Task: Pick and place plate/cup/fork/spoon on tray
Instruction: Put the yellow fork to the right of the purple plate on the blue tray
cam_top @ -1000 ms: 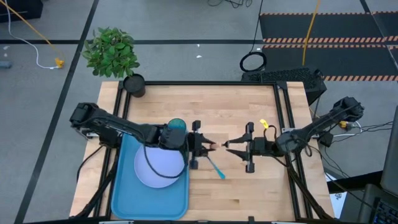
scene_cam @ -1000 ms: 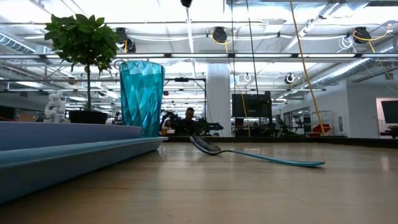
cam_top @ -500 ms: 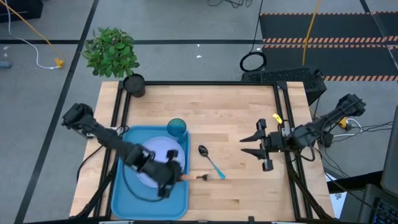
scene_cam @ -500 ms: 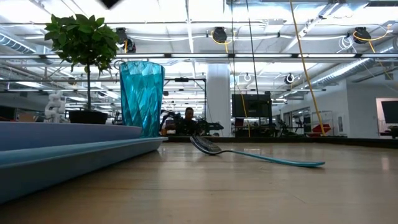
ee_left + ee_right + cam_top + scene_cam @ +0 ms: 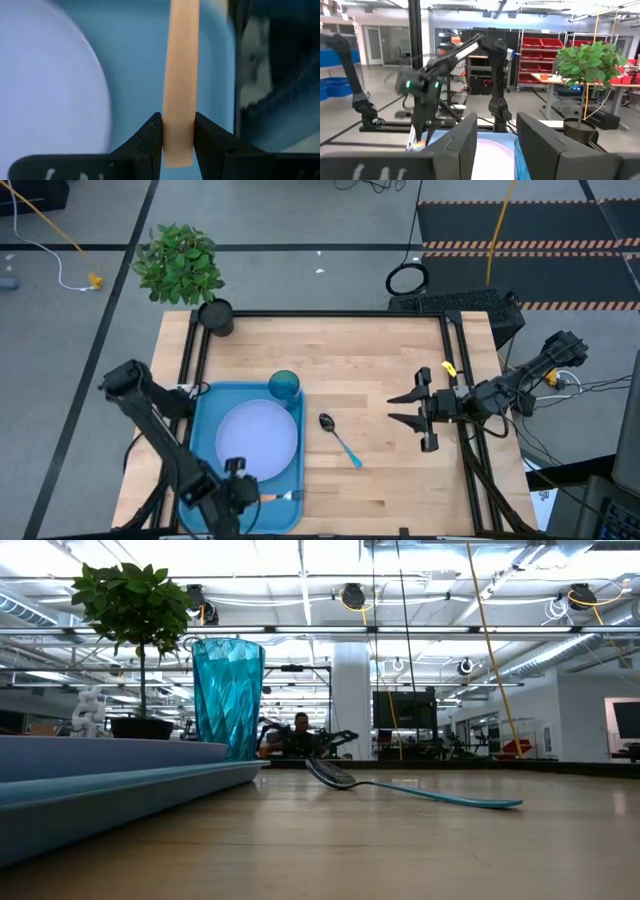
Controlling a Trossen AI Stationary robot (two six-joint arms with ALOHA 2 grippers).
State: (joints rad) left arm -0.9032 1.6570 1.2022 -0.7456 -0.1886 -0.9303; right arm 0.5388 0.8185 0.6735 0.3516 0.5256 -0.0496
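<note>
The blue tray (image 5: 200, 455) lies on the left part of the wooden counter (image 5: 370, 360). The pale plate (image 5: 258, 439) lies flat in its middle, and the teal cup (image 5: 284, 386) stands upright at the tray's far right corner. From counter height the cup (image 5: 228, 697) rises just behind the tray's rim (image 5: 120, 785).

The left tool (image 5: 262, 497) is over the middle of the tray's near part, its fingers (image 5: 148, 141) clamped on the orange handle of the fork (image 5: 179, 80). The fork (image 5: 283, 497) is held above the tray's near part, its tines pointing toward the tray's right rim, just beside the plate (image 5: 47, 80).

The spoon (image 5: 340, 440) lies on the bare counter just right of the tray, dark bowl farther back, blue handle (image 5: 450, 797) running toward the front.

The right tool (image 5: 402, 409) hovers over the counter's right side, well apart from the spoon, fingers (image 5: 465, 140) spread and holding nothing.
</note>
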